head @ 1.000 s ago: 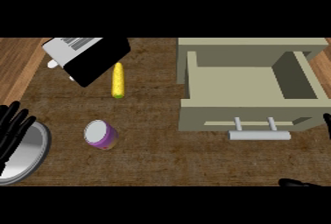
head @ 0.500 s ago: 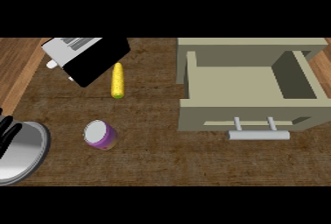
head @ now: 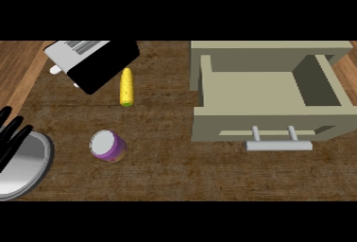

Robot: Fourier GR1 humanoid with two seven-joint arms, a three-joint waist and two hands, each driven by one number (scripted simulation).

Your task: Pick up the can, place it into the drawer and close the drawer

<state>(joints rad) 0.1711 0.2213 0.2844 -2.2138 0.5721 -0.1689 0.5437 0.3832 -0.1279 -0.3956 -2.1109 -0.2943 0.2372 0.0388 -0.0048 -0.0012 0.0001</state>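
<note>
Can: the can stands on the counter at lower left of the frame, purple-sided with a pale top, untouched.
Drawer: the drawer is pulled open at upper right, its handle toward the lower edge.
Left hand: the left hand shows at the left edge, fingers straight and spread, over what seems to be a grey plate; well apart from the can.
Other things: a yellow corn cob lies just beside a black and white appliance at upper left.

Left hand half off-frame.
</note>
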